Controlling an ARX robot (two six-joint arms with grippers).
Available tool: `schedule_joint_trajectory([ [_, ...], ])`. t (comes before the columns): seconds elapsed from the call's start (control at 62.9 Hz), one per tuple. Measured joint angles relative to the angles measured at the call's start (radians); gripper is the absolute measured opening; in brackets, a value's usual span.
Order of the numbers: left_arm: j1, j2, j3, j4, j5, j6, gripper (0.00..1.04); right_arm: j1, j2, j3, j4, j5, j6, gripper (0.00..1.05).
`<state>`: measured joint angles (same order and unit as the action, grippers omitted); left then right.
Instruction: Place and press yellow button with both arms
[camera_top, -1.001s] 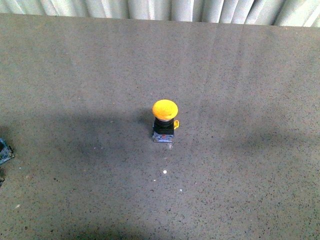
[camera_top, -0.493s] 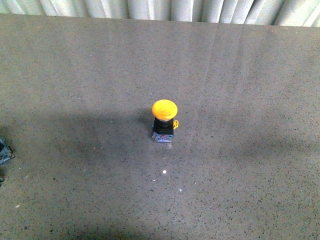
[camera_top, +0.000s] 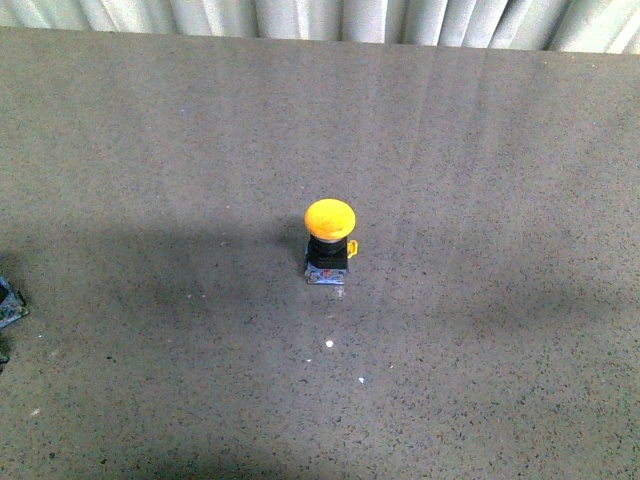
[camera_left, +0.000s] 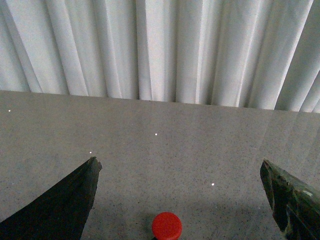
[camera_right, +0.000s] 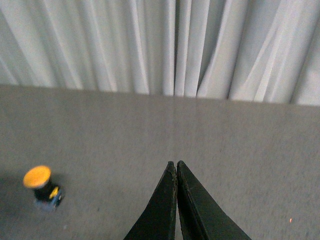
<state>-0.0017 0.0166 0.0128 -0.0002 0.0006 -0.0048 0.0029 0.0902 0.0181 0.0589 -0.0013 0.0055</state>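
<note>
The yellow button (camera_top: 329, 241) stands upright near the middle of the grey table (camera_top: 480, 150), its orange-yellow domed cap on a black collar and small square base with a yellow side tab. Neither arm shows in the front view. In the right wrist view the yellow button (camera_right: 42, 186) sits well off to one side of my right gripper (camera_right: 176, 162), whose two black fingers are pressed together with nothing between them. My left gripper (camera_left: 180, 161) is wide open over the table; the yellow button is out of that view.
A round red cap (camera_left: 167, 226) sits on the table between the left gripper's spread fingers, close to the camera. A small dark blue-grey object (camera_top: 8, 303) pokes in at the front view's left edge. White pleated curtain (camera_top: 350, 18) hangs behind the table's far edge.
</note>
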Motion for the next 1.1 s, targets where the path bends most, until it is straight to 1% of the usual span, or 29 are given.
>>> schedule_joint_trajectory([
  [0.016, 0.000, 0.000, 0.000, 0.000, 0.000, 0.000, 0.96, 0.000, -0.031, 0.000, -0.033, 0.002, 0.000, 0.01],
  [0.048, 0.000, 0.000, 0.000, 0.000, 0.000, 0.000, 0.96, 0.000, -0.071, 0.000, -0.050, 0.003, 0.000, 0.01],
  [0.254, 0.000, 0.000, 0.000, 0.000, 0.000, 0.000, 0.96, 0.000, -0.084, 0.000, -0.056, 0.003, -0.001, 0.02],
  [0.286, 0.000, 0.000, 0.000, 0.000, 0.000, 0.000, 0.96, 0.000, -0.084, 0.000, -0.056, 0.003, -0.002, 0.09],
  [0.302, 0.000, 0.000, 0.000, 0.000, 0.000, 0.000, 0.96, 0.000, -0.084, 0.000, -0.056, 0.003, -0.002, 0.10],
  [0.334, 0.000, 0.000, 0.000, 0.000, 0.000, 0.000, 0.96, 0.000, -0.084, 0.000, -0.056, 0.003, -0.002, 0.17],
  [0.35, 0.000, 0.000, 0.000, 0.000, 0.000, 0.000, 0.96, 0.000, -0.084, 0.000, -0.056, 0.003, -0.002, 0.18],
  [0.381, 0.000, 0.000, 0.000, 0.000, 0.000, 0.000, 0.96, 0.000, -0.084, 0.000, -0.056, 0.003, -0.002, 0.26],
  [0.508, 0.000, 0.000, 0.000, 0.000, 0.000, 0.000, 0.96, 0.000, -0.084, 0.000, -0.056, 0.003, -0.002, 0.48],
  [0.588, 0.000, 0.000, 0.000, 0.000, 0.000, 0.000, 0.96, 0.000, -0.084, 0.000, -0.056, 0.003, -0.002, 0.63],
  [0.779, 0.000, 0.000, 0.000, 0.000, 0.000, 0.000, 0.96, 0.000, -0.084, 0.000, -0.056, 0.003, -0.002, 0.96],
  [0.794, 0.000, 0.000, 0.000, 0.000, 0.000, 0.000, 0.96, 0.000, -0.084, 0.000, -0.056, 0.003, -0.002, 0.97],
  [0.858, 0.000, 0.000, 0.000, 0.000, 0.000, 0.000, 0.96, 0.000, -0.084, 0.000, -0.056, 0.003, -0.002, 0.95],
  [1.096, 0.000, 0.000, 0.000, 0.000, 0.000, 0.000, 0.96, 0.000, -0.084, 0.000, -0.056, 0.003, -0.002, 0.96],
])
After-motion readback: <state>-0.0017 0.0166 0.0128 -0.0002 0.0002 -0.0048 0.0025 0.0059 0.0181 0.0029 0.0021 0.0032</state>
